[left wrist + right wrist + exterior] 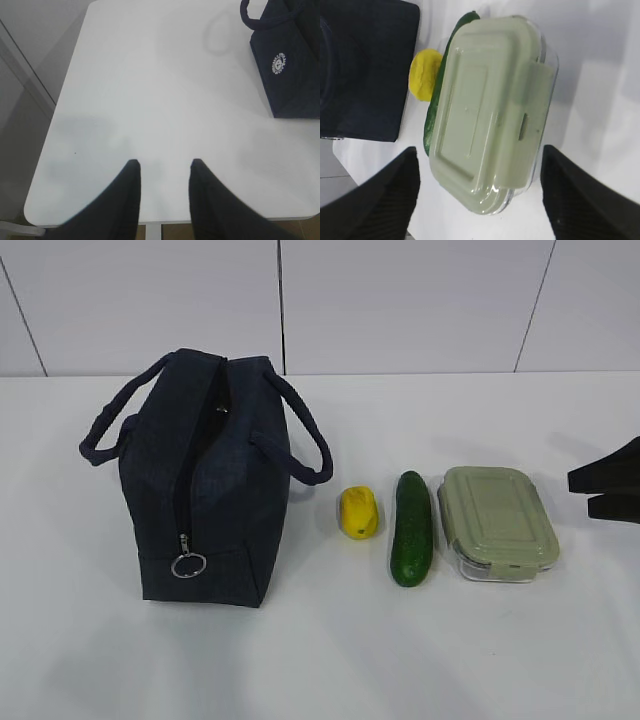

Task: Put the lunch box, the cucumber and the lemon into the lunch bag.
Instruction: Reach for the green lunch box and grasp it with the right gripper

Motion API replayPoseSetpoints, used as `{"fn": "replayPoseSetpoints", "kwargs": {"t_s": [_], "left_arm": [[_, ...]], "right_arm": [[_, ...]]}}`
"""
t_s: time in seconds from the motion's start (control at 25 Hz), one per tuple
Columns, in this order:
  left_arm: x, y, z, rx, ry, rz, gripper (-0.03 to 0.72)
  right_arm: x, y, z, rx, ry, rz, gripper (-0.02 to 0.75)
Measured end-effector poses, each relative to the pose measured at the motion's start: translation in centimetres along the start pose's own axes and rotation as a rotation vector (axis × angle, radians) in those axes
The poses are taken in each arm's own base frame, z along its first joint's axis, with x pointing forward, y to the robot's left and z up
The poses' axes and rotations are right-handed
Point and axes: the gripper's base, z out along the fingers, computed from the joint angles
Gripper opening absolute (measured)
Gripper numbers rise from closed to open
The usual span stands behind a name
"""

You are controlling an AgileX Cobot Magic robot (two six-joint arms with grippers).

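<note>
The navy lunch bag (205,480) stands upright on the left of the white table, its ring pull (188,565) low on the near end. To its right lie the yellow lemon (359,513), the dark green cucumber (412,528) and the lunch box (498,520) with its sage-green lid. My right gripper (580,492) hovers at the right edge, just right of the lunch box. In the right wrist view it (479,152) is open wide, and the near end of the lunch box (485,100) lies between its fingers without touching them. My left gripper (164,164) is open and empty over bare table.
In the left wrist view the lunch bag (287,75) with its white logo sits at the upper right, and the table's left edge (55,115) and near edge run close to the gripper. A white wall stands behind the table (320,660).
</note>
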Motion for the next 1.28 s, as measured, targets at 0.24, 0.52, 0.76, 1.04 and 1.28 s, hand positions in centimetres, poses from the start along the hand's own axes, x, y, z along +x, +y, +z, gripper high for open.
{"fn": "replayPoseSetpoints", "kwargs": {"t_s": [0.24, 0.52, 0.76, 1.04, 1.28], "left_arm": [[0.0, 0.0, 0.0, 0.0, 0.0, 0.0, 0.237], [0.0, 0.0, 0.0, 0.0, 0.0, 0.0, 0.237], [0.0, 0.0, 0.0, 0.0, 0.0, 0.0, 0.237], [0.0, 0.0, 0.0, 0.0, 0.0, 0.0, 0.237], [0.0, 0.0, 0.0, 0.0, 0.0, 0.0, 0.237]], "right_arm": [[-1.0, -1.5, 1.6, -0.011, 0.024, -0.012, 0.593], [-1.3, -3.0, 4.7, -0.038, 0.099, -0.033, 0.595], [-1.6, -3.1, 4.8, -0.037, 0.101, -0.046, 0.596], [-1.2, -3.3, 5.9, -0.049, 0.126, -0.034, 0.596], [-0.8, -3.1, 7.1, -0.065, 0.156, -0.036, 0.596]]}}
